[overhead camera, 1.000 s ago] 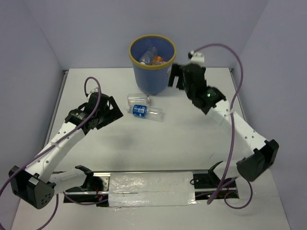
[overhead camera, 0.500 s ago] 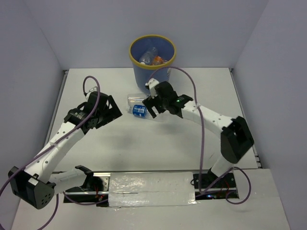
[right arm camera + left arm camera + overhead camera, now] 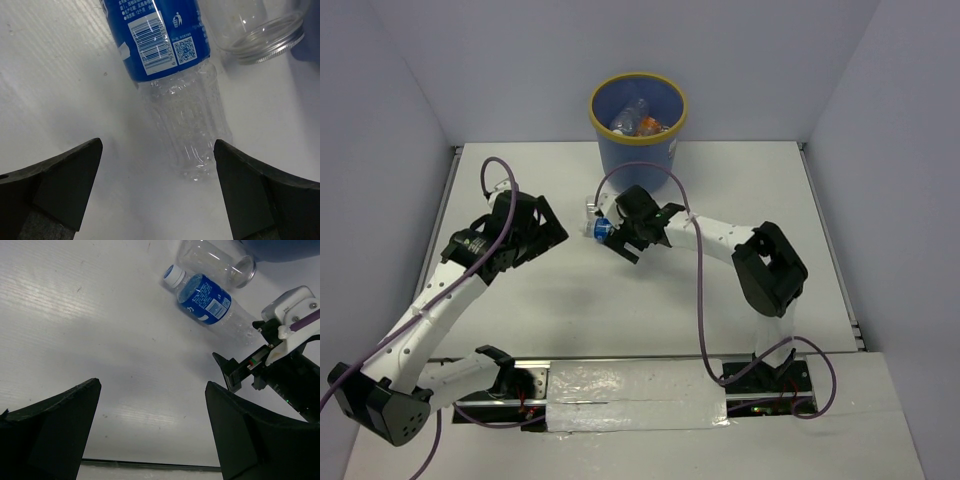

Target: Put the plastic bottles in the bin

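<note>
A clear bottle with a blue label (image 3: 604, 229) lies on its side on the white table in front of the bin (image 3: 638, 150), a dark blue bucket with a yellow rim. It also shows in the left wrist view (image 3: 205, 305) and the right wrist view (image 3: 160, 45). A clear open-mouthed bottle (image 3: 592, 207) lies beside it, against the bin's foot (image 3: 255, 30). My right gripper (image 3: 622, 236) is open just above the labelled bottle's clear base, which sits between its fingertips (image 3: 157, 185). My left gripper (image 3: 546, 233) is open and empty to the left (image 3: 152, 430).
The bin holds several bottles, one orange (image 3: 653, 126). The right arm's elbow (image 3: 770, 268) is folded at mid-right. Purple cables loop over both arms. A taped strip (image 3: 635, 385) runs along the near edge. Walls close in on three sides.
My right arm swung from beside the bin down and left to the blue-label bottle, its elbow folding in. My left gripper drew slightly back to the left.
</note>
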`<act>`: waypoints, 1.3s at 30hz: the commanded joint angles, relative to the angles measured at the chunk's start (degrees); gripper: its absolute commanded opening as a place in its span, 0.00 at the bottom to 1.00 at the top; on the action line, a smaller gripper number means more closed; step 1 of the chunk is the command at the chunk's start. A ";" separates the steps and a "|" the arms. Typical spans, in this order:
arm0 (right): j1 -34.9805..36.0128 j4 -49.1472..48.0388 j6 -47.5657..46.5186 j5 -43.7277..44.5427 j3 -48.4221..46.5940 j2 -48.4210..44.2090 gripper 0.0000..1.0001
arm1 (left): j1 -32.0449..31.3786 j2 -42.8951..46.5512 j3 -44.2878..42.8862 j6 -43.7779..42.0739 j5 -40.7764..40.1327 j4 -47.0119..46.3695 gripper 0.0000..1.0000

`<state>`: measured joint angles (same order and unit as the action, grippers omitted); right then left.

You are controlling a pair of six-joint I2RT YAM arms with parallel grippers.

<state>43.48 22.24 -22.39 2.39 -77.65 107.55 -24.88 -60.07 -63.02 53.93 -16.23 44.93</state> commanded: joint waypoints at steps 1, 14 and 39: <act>0.55 -1.94 -2.57 2.44 -1.89 2.92 1.00 | 0.27 1.10 -0.26 -1.11 0.14 -0.72 0.99; 1.95 -7.73 -4.76 8.76 1.53 4.43 0.93 | 0.27 1.71 0.88 -0.85 0.32 -1.42 0.99; 8.37 -7.66 -4.06 14.66 12.34 -27.89 0.55 | 5.19 1.45 -7.54 -4.45 -6.27 1.04 0.99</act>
<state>51.27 15.22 -27.49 15.92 -65.43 86.94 -21.58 -58.83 -66.22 52.18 -19.42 45.82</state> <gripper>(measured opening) 0.709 0.994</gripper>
